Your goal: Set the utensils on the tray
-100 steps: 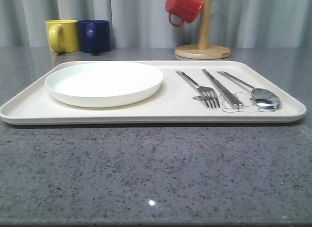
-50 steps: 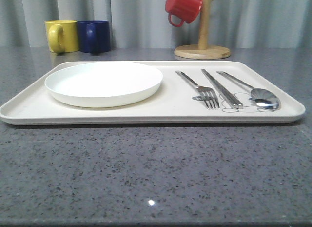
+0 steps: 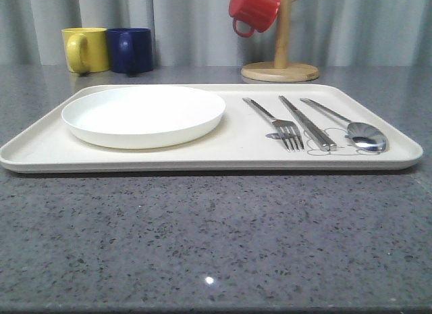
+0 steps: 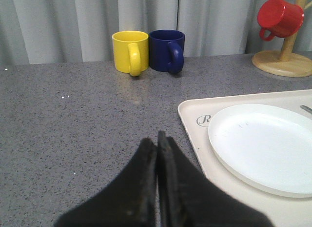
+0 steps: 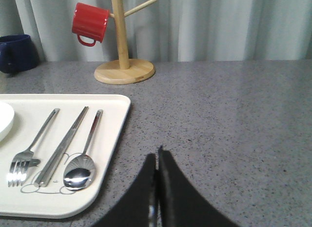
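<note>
The cream tray (image 3: pixel 202 159) lies across the grey table. On its left part rests the white plate (image 3: pixel 144 115). On its right part lie the fork (image 3: pixel 277 123), the chopsticks (image 3: pixel 307 123) and the spoon (image 3: pixel 351 127) side by side, over the grey rabbit drawing. My left gripper (image 4: pixel 156 141) is shut with nothing in it, over bare table just off the tray's (image 4: pixel 195 139) left rim, near the plate (image 4: pixel 265 144). My right gripper (image 5: pixel 157 158) is shut and empty, over bare table beside the tray's (image 5: pixel 114 139) right rim, near the spoon (image 5: pixel 80 171), chopsticks (image 5: pixel 63 146) and fork (image 5: pixel 29 151).
A yellow mug (image 3: pixel 86 49) and a blue mug (image 3: pixel 131 50) stand behind the tray at the back left. A wooden mug stand (image 3: pixel 281 71) with a red mug (image 3: pixel 254 9) hanging on it is at the back right. Grey curtains close off the back.
</note>
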Available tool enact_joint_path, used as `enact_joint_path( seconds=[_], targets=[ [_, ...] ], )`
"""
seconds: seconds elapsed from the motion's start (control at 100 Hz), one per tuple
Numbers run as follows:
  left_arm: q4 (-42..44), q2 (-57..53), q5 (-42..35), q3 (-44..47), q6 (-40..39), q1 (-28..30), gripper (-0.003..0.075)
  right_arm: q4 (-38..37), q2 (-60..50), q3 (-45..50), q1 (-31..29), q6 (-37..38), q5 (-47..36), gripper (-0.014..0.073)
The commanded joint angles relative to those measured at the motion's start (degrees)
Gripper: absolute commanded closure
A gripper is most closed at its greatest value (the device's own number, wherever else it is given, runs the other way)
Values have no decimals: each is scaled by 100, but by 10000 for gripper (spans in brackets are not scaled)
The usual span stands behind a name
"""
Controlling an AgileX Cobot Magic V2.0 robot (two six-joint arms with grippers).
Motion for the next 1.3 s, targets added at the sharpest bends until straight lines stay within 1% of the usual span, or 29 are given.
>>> enact_joint_path(
  seconds=[0.0,0.23,0.39,0.43,1.29],
  targets=[
    [-25,18,-486,-158,3,5,739,108,-244,119,-127,-184,-606,662],
    [-25,18,-486,-158,3,5,739,108,-1005,799,-172,-184,-878,662],
    [-25,18,-486,-158,3,5,739,108,-1012,1262,-177,-184,-1502,662],
    [-25,18,-486,-158,3,5,739,108,-1012,1252,-177,-184,-1415,662],
    [-25,18,-486,-158,3,5,739,108,-1012,1252,-177,-184,-1433,662]
  ],
)
